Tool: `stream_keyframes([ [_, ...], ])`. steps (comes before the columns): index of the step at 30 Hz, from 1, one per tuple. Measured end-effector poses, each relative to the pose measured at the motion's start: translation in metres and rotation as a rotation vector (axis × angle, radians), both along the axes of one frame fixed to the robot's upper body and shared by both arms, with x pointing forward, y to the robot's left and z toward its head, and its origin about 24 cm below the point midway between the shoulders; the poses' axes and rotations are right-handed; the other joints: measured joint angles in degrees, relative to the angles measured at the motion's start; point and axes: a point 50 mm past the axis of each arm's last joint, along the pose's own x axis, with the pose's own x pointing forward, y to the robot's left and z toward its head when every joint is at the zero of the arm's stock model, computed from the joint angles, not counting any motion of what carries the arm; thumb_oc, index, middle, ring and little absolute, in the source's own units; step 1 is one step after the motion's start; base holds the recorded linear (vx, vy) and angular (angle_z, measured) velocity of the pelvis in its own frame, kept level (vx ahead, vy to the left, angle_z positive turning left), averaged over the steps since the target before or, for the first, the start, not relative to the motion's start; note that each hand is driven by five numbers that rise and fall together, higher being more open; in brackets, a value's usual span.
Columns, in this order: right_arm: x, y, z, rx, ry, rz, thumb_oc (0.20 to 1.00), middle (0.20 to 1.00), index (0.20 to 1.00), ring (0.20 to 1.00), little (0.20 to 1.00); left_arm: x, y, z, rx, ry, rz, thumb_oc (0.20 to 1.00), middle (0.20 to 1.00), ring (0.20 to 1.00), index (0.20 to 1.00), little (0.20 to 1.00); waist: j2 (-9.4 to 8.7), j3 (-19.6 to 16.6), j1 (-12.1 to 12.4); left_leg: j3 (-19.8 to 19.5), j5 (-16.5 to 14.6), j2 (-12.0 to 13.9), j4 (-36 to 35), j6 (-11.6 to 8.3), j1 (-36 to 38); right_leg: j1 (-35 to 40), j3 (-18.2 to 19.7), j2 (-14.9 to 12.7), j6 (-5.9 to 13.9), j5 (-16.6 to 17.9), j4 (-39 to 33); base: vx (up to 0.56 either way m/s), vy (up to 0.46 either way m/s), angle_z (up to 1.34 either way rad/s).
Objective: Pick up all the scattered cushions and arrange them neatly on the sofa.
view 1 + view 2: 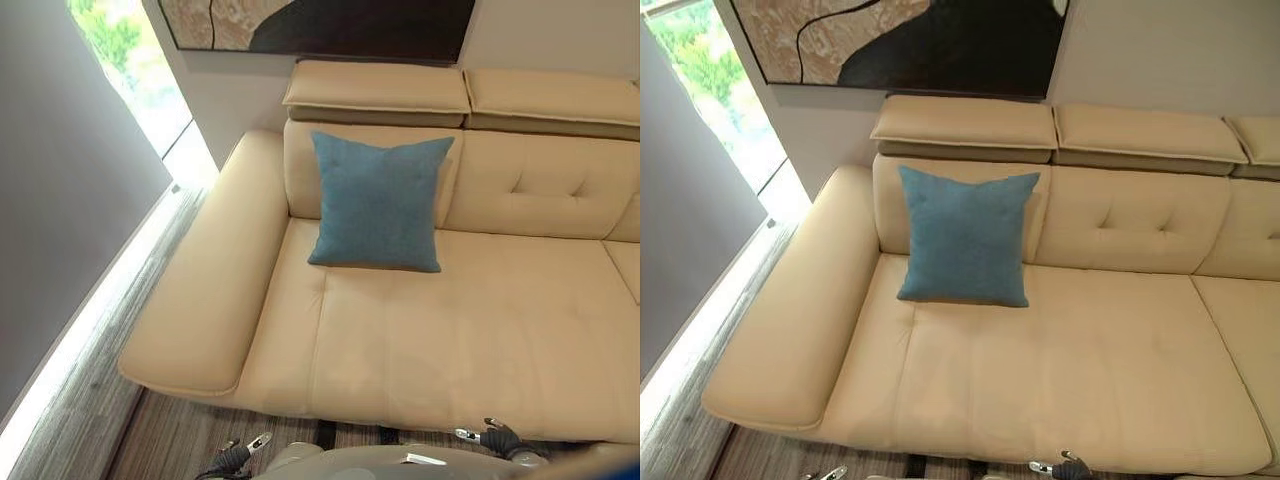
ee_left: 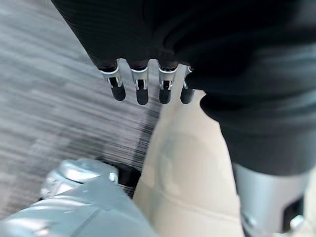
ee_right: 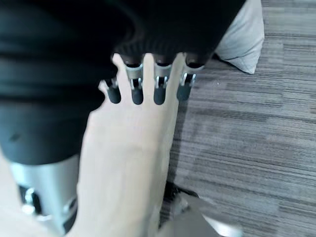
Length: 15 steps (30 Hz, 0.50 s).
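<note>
Left hand [image 2: 148, 89] hanging low by the front edge of the cream leather sofa [image 1: 450, 340], fingers straight and relaxed, holding nothing. Right hand [image 3: 148, 89] likewise slack and empty, over grey striped carpet [image 3: 247, 148]. Beyond it on that carpet, a pale grey corner, possibly a cushion [image 3: 242, 44]. Square blue fabric cushion [image 1: 378, 203] standing upright on the seat, leaning on the backrest near the armrest [image 1: 210, 290].

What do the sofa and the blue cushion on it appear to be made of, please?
The sofa looks like smooth cream leather or leatherette: soft sheen, stitched seams, tufted backrest. The blue cushion looks like matte woven fabric with a fine, even texture and no shine.
</note>
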Motion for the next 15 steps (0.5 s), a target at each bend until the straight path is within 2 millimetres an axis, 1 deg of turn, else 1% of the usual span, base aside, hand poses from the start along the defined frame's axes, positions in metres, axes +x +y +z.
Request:
stream_keyframes([
  [2, 0.0, -0.004, 0.001, -0.009, 0.0, 0.001, 1.0, 1.0, 1.0, 1.0, 1.0, 0.004, 0.002, 0.001, 0.006, -0.007, -0.012, 1.0, 1.0, 1.0, 1.0, 1.0, 0.01, -0.02, -0.1, -0.19, 0.0, 0.57, 0.0, 0.0, -0.24, -0.05, -0.02, 0.63, -0.2, -0.14, 0.0, -0.02, -0.076, 0.13],
  [4, -0.004, -0.01, 0.002, -0.024, 0.012, -0.004, 1.0, 1.0, 1.0, 1.0, 1.0, 0.008, 0.013, 0.005, 0.037, -0.015, -0.03, 1.0, 1.0, 1.0, 1.0, 1.0, 0.38, -0.04, -0.3, -1.05, -0.01, 1.43, -0.01, 0.01, -0.8, -0.03, -0.28, 1.52, -0.44, -0.21, 0.27, -0.07, -0.044, 0.34],
  [5, -0.008, -0.014, 0.003, -0.03, 0.016, -0.02, 1.0, 1.0, 1.0, 1.0, 1.0, 0.014, 0.017, 0.007, 0.051, -0.027, -0.052, 1.0, 1.0, 1.0, 1.0, 1.0, 0.67, 0.09, -0.56, -1.56, -0.02, 1.83, -0.01, 0.0, -1.33, -0.17, -1.17, 1.81, -0.76, -0.42, 0.27, -0.24, 0.01, 0.46],
  [6, -0.008, -0.018, 0.004, -0.035, 0.013, -0.032, 1.0, 1.0, 1.0, 1.0, 1.0, 0.019, 0.018, 0.008, 0.056, -0.034, -0.074, 1.0, 1.0, 1.0, 1.0, 1.0, 0.95, 0.69, -0.7, -1.48, -0.04, 2.19, 0.0, -0.04, -1.48, -0.14, -1.5, 2.07, -1.07, -0.63, 0.18, -0.25, 0.035, 0.48],
  [7, -0.005, -0.021, 0.006, -0.041, 0.0, -0.041, 1.0, 1.0, 1.0, 1.0, 1.0, 0.029, 0.02, 0.01, 0.064, -0.052, -0.085, 1.0, 1.0, 1.0, 1.0, 1.0, 0.49, 1.77, -1.52, 1.0, -2.65, 2.61, 3.35, -4.22, -3.82, -0.93, -2.22, 1.57, -5.08, 0.48, 0.21, -0.21, 0.072, 0.39],
  [8, 0.0, -0.023, 0.007, -0.046, -0.016, -0.034, 1.0, 1.0, 1.0, 1.0, 1.0, 0.038, 0.019, 0.012, 0.063, -0.068, -0.088, 1.0, 1.0, 1.0, 1.0, 1.0, -0.6, 3.03, -1.82, 3.11, -3.42, 2.42, 9.09, -4.77, -6.51, -2.13, -2.84, 0.48, -6.73, 1.04, -0.02, -0.1, 0.101, 0.1],
  [9, 0.018, -0.021, 0.01, -0.049, -0.04, -0.013, 1.0, 1.0, 1.0, 1.0, 1.0, 0.041, 0.02, 0.013, 0.065, -0.076, -0.087, 1.0, 1.0, 1.0, 1.0, 1.0, -1.73, 3.99, -1.55, 2.64, -4.84, 1.71, 16.22, -4.08, -8.33, -2.62, -1.9, -0.63, -6.54, 1.11, -0.02, -0.09, 0.16, -0.45],
  [10, 0.028, -0.017, 0.011, -0.044, -0.048, 0.012, 1.0, 1.0, 1.0, 1.0, 1.0, 0.035, 0.017, 0.01, 0.057, -0.053, -0.084, 1.0, 1.0, 1.0, 1.0, 1.0, -3.01, 4.81, -1.71, 1.41, -6.85, 1.08, 20.86, -4.41, -6.83, -2.66, -0.08, -1.36, -6.37, 1.02, 0.0, -0.06, 0.121, -0.85],
  [11, 0.04, -0.013, 0.014, -0.042, -0.079, 0.037, 1.0, 1.0, 1.0, 1.0, 1.0, 0.03, 0.012, 0.007, 0.04, -0.033, -0.08, 1.0, 1.0, 1.0, 1.0, 1.0, -3.34, 4.99, -2.01, -1.53, -7.95, 0.79, 22.17, -4.39, -3.53, -2.43, 2.24, -1.39, -4.63, 1.16, 0.0, -0.03, 0.117, -1.01],
  [12, 0.045, -0.01, 0.014, -0.036, -0.089, 0.047, 1.0, 1.0, 1.0, 1.0, 1.0, 0.023, 0.007, 0.004, 0.023, -0.017, -0.078, 1.0, 1.0, 1.0, 1.0, 1.0, -3.1, 4.89, -2.34, -4.44, -8.54, 0.15, 21.14, -4.31, 0.39, -2.56, 3.78, -1.25, -3.91, 1.03, 0.0, -0.04, 0.144, -0.9],
  [13, 0.052, -0.009, 0.017, -0.037, -0.112, 0.062, 1.0, 1.0, 1.0, 1.0, 1.0, 0.031, -0.003, 0.004, -0.001, -0.041, -0.085, 1.0, 1.0, 1.0, 1.0, 1.0, -2.62, 4.54, -2.66, -5.02, -8.82, -0.12, 17.43, -3.33, 4.05, -3.61, 4.79, -1.36, -1.29, -0.75, 0.0, -0.09, 0.22, -0.58],
  [14, 0.05, -0.008, 0.015, -0.033, -0.098, 0.061, 1.0, 1.0, 1.0, 1.0, 1.0, 0.038, -0.005, 0.005, -0.007, -0.06, -0.092, 1.0, 1.0, 1.0, 1.0, 1.0, -2.32, 4.18, -3.18, -5.6, -8.46, -1.45, 14.58, -2.69, 6.08, -4.33, 4.59, -1.45, -0.4, -0.38, 0.2, -0.17, 0.296, -0.8],
  [15, 0.046, -0.004, 0.012, -0.01, -0.063, 0.036, 1.0, 1.0, 1.0, 1.0, 1.0, 0.046, -0.004, 0.008, -0.001, -0.097, -0.117, 1.0, 1.0, 1.0, 1.0, 1.0, -2.41, 3.05, -1.59, -9.58, -7.96, -6.25, 8.94, 0.35, 9.36, -7.93, 8.4, -1.37, 1.56, -0.05, 2.34, -0.24, 0.389, -0.65],
])
